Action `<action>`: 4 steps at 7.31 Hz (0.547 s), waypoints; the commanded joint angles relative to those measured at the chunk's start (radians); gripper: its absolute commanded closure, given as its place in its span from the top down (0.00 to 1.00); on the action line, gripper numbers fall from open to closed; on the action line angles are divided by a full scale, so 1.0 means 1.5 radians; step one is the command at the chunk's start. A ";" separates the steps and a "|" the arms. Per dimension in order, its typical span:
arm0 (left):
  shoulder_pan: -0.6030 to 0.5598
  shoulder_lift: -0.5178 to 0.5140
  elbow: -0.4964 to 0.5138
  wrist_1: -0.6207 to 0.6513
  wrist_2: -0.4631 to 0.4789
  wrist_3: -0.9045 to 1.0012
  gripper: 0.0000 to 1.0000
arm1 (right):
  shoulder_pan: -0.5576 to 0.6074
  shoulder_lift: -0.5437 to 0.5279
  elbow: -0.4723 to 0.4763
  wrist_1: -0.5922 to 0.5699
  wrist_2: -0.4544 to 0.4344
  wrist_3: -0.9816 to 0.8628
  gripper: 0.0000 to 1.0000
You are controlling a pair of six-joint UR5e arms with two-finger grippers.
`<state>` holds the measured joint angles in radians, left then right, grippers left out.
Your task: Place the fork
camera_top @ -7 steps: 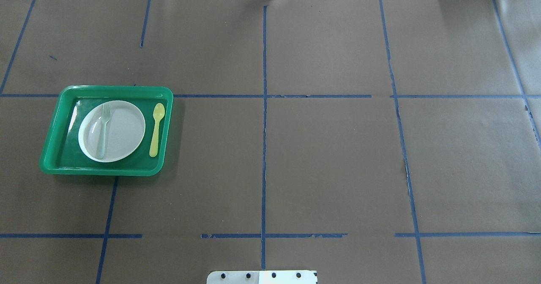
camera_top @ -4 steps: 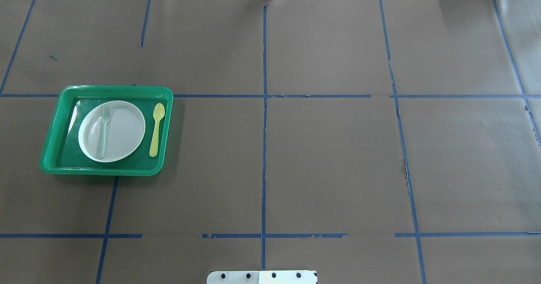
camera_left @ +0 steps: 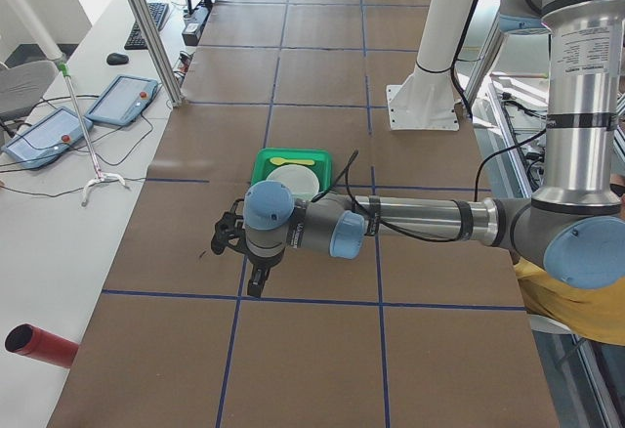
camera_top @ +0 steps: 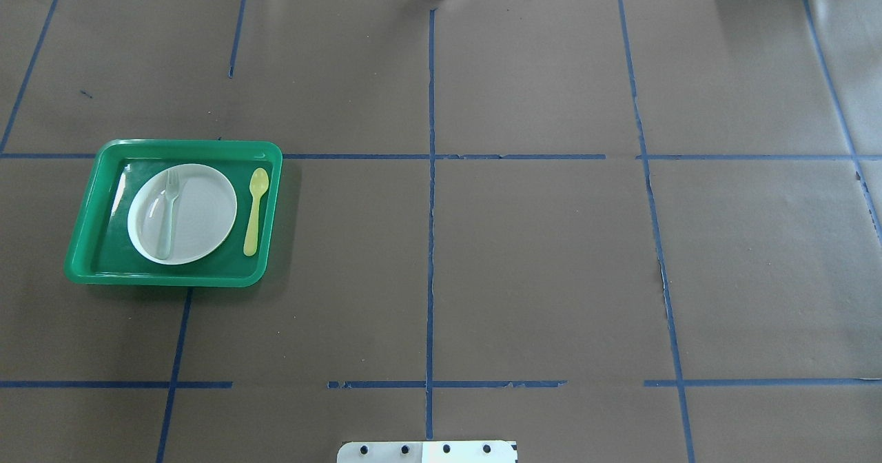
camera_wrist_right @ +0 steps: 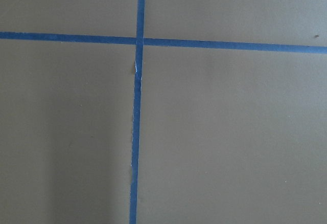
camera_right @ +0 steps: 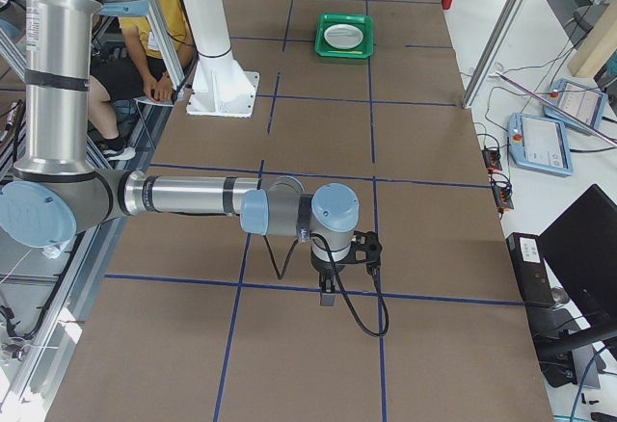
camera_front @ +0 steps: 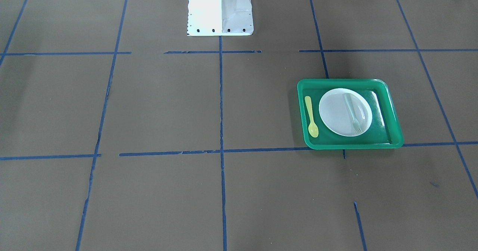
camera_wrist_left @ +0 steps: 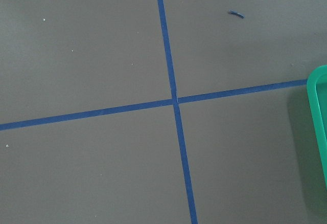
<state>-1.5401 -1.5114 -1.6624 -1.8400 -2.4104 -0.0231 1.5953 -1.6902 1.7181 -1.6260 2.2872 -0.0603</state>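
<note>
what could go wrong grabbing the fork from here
1. The fork lies flat on the white plate and is nearly the same colour, so a grasp may miss it or nudge the plate.
2. The yellow spoon lies close by in the green tray and could get bumped.

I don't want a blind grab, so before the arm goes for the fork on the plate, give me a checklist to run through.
1. Fork lies flat on plate, uncovered: ok.
2. Spoon apart from fork, beside the plate: ok.
3. Left end effector above fork: not ok; its wrist view shows only the tray rim.
4. Left end effector open: cannot tell.
5. Right arm far from tray: ok.
</note>
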 commanded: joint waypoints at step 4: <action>0.331 -0.061 -0.086 -0.119 0.099 -0.487 1.00 | 0.000 0.000 0.000 0.000 0.000 0.000 1.00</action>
<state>-1.1602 -1.5544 -1.7784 -2.0131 -2.3164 -0.5919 1.5953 -1.6904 1.7180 -1.6260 2.2872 -0.0607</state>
